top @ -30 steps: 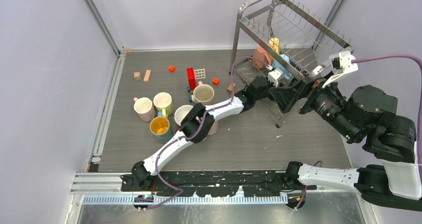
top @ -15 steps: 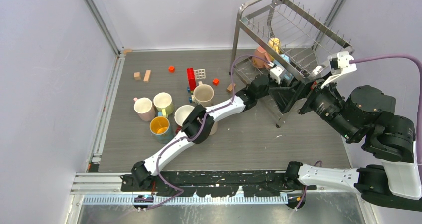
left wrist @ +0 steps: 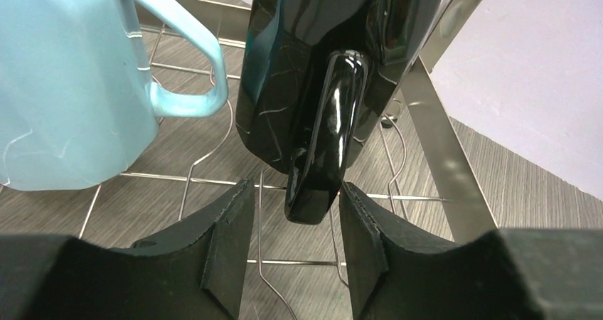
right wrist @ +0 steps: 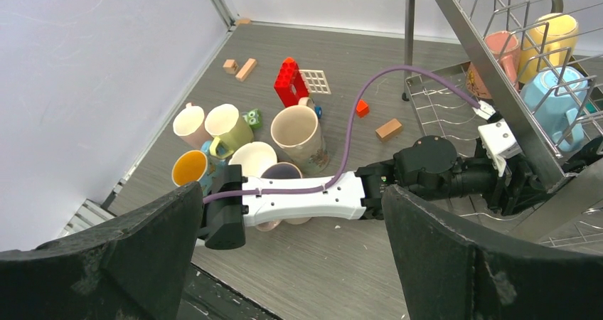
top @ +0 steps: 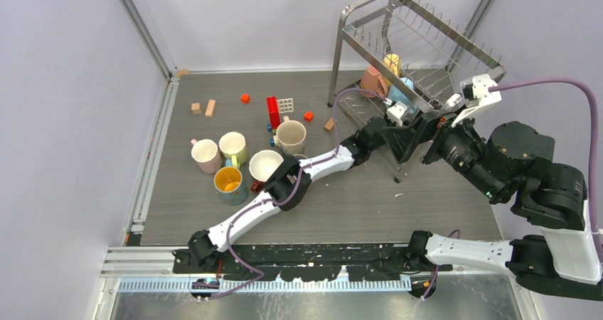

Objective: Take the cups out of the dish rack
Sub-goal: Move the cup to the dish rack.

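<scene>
The dish rack [top: 419,28] stands at the back right. A pink mug [top: 371,80], a yellow mug [top: 392,64] and a light blue mug [top: 403,89] sit in it. In the left wrist view a black mug [left wrist: 320,50] hangs beside the light blue mug [left wrist: 64,85] over the rack's wire floor [left wrist: 441,156]. My left gripper [left wrist: 295,213] is open, with the black mug's handle [left wrist: 323,142] between its fingertips; the right pad touches it. My right gripper [right wrist: 291,206] is open and empty, held high beside the rack [right wrist: 483,43].
Several mugs stand grouped on the table's left: beige [top: 291,135], pale yellow [top: 233,148], pink [top: 206,155], mustard-lined [top: 229,183] and cream [top: 264,165]. Red, orange and wooden toy blocks [top: 273,111] lie behind them. The left arm [top: 313,160] stretches across the table.
My left arm has reached further right into the rack's lower tier, its elbow sliding right and nearer. The right arm has shifted only slightly.
</scene>
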Available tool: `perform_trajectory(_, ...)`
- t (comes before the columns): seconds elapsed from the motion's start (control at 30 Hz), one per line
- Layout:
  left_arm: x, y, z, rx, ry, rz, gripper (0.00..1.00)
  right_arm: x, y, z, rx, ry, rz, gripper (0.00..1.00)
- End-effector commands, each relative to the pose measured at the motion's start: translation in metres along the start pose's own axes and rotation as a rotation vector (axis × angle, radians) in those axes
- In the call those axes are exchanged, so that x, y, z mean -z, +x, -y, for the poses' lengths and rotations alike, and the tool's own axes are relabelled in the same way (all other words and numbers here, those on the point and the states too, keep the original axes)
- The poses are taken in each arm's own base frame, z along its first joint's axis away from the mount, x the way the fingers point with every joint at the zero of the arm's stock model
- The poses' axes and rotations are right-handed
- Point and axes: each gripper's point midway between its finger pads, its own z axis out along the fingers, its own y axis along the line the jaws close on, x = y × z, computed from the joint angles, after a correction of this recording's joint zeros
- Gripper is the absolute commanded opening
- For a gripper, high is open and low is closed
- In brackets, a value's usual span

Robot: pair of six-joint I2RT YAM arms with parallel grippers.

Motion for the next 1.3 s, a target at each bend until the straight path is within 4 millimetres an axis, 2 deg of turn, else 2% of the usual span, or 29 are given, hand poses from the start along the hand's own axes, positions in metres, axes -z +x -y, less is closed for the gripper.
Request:
perform_trajectory(0.0, -0.006, -0.055, 0.006, -0.026, -0.006, 0.167, 0.47, -0.006, -0.004, -0.004, 0.006, -0.005, 0.018, 1.00)
perform_trajectory(0.2, -0.006, -0.058, 0.007, -0.032, -0.006, 0.180, 0.38, -0.008, -0.002, -0.005, 0.016, -0.002, 0.015, 1.00)
perform_trajectory(0.43, -0.005, -0.066, 0.012, -0.043, 0.019, 0.183, 0.10, -0.010, -0.001, -0.006, 0.019, -0.001, 0.013, 1.00)
perform_trajectory(1.0, 0.018, -0.128, 0.039, -0.143, 0.101, 0.227, 0.00, -0.010, -0.001, -0.005, 0.010, 0.001, 0.022, 1.00)
perform_trajectory(1.27, 0.034, -0.133, 0.041, -0.196, 0.099, 0.208, 0.00, -0.009, -0.002, -0.002, 0.002, 0.007, 0.033, 1.00)
